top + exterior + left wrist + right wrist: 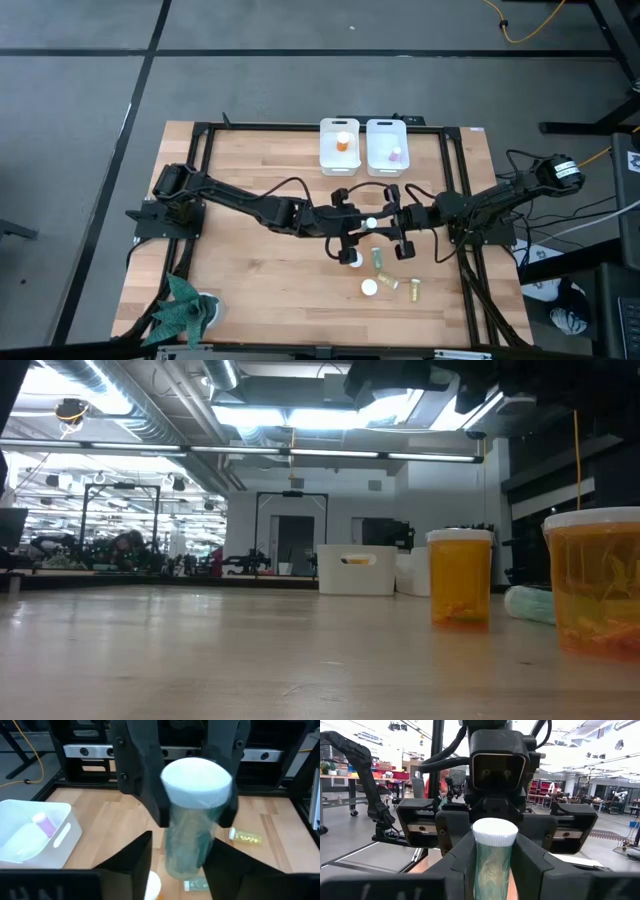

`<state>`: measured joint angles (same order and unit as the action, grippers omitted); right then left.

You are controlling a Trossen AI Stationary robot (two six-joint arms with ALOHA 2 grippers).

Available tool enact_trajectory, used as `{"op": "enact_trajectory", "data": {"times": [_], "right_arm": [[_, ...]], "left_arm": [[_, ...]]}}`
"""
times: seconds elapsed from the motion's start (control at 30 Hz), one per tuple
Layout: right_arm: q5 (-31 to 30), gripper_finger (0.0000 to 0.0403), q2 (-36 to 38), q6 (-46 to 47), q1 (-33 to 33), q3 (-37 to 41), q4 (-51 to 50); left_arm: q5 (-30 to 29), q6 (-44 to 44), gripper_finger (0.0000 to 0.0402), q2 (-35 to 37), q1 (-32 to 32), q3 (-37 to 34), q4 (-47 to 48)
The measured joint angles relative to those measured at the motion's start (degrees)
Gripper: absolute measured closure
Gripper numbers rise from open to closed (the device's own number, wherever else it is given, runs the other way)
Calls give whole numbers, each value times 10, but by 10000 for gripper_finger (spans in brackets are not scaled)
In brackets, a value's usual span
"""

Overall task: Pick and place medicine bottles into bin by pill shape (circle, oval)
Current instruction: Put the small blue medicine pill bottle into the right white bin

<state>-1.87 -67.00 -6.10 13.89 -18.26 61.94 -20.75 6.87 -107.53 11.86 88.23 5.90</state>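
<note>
The right gripper's [492,865] two dark fingers [455,865] are clamped on the sides of a translucent green bottle with a round white cap [494,851], holding it upright above the middle of the table. Straight across it, the left gripper's [175,862] fingers [132,865] stand close on either side of the same bottle, but whether they press it or only flank it cannot be told. In the high view the two grippers meet nose to nose over the wooden tabletop [250,270], the white cap showing as a small disc between them.

Below and nearer the front edge, on the wood, stands an orange bottle with a white cap [354,257], touching or just beside the left gripper's shadowed fingers. Near it are a second orange bottle with a white cap [369,288], a small greenish bottle lying on its side [378,259], another pale bottle lying flat [389,283] and a small yellow bottle on its side [414,291].

At the far edge sit two white plastic bins side by side. The left bin [339,161] holds an orange bottle [343,141]; the right bin [386,161] holds a pink one [395,156].

A green cloth [181,307] lies at the table's front left corner.
</note>
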Motion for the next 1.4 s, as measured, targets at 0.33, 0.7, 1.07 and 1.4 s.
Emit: {"op": "enact_trajectory", "data": {"times": [0.33, 0.7, 1.07, 1.4], "right_arm": [[-4, 292, 0, 27, 0, 0, -20], [3, 182, 0, 44, 0, 0, -65], [1, 166, 12, 73, 0, -42, -220], [-17, 184, 14, 86, 0, -289, -721]], "left_arm": [[3, 4, 337, 0, 1, 0, 12], [-4, 5, 337, -1, 7, 0, 29], [-11, 82, 337, -1, 40, 0, 109], [-11, 93, 337, 1, 45, 0, 120]]}}
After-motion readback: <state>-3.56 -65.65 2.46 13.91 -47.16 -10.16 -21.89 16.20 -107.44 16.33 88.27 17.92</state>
